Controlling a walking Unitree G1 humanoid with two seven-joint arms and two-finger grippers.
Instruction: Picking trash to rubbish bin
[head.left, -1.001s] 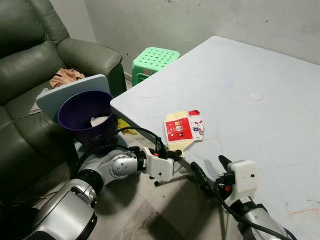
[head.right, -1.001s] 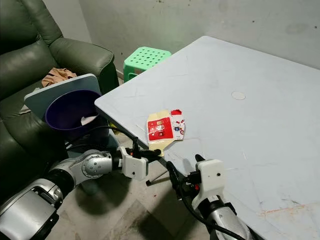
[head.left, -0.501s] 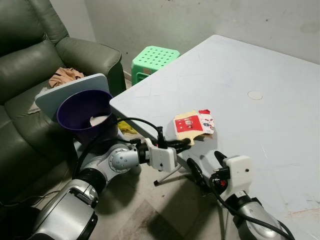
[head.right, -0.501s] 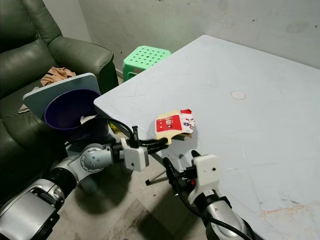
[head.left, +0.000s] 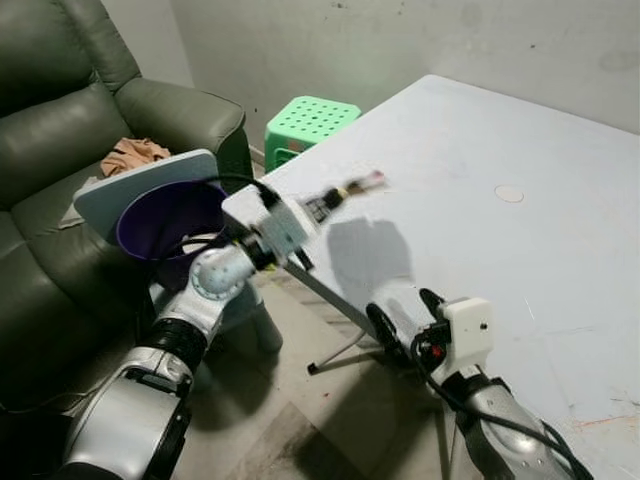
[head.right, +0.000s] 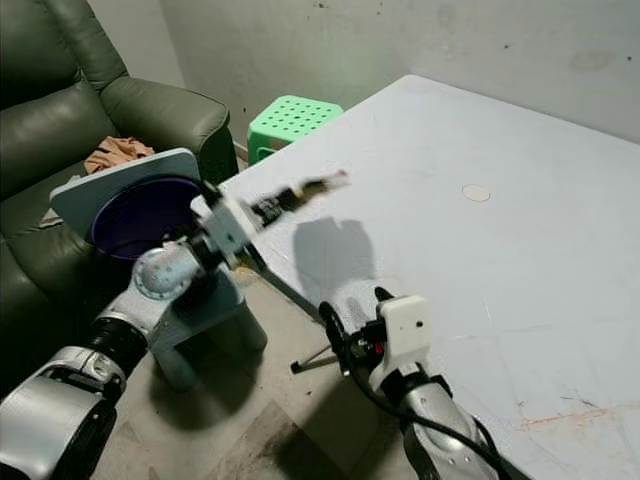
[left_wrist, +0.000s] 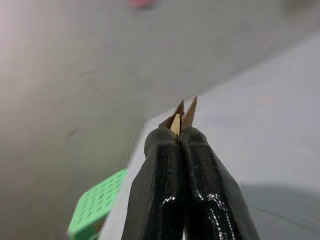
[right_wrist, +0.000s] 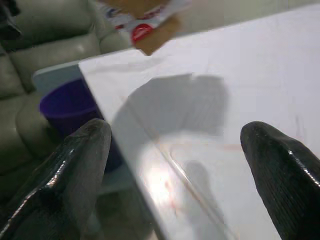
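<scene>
A flat red-and-cream card packet (head.left: 362, 183) hangs in the air above the near-left corner of the pale blue table (head.left: 500, 230), seen almost edge-on and blurred. My left gripper (head.left: 330, 199) is shut on its cream end; in the left wrist view the fingers (left_wrist: 165, 170) pinch that tan edge (left_wrist: 176, 123). The packet's shadow lies on the table below. The purple bin (head.left: 165, 215) on a grey-blue chair (head.left: 140, 180) stands left of the table corner. My right gripper (head.left: 400, 318) is open and holds nothing at the table's front edge; its wrist view shows the packet (right_wrist: 145, 22) above.
A dark green sofa (head.left: 60, 130) with a bundle of cloth (head.left: 133, 152) runs along the left behind the bin. A green plastic stool (head.left: 312, 115) stands by the wall beyond the table corner. A round mark (head.left: 509, 193) is on the table. Bare floor lies below.
My left gripper has lifted the packet off the table and swung it up and left, toward the corner by the bin. The right gripper has stayed near the front edge.
</scene>
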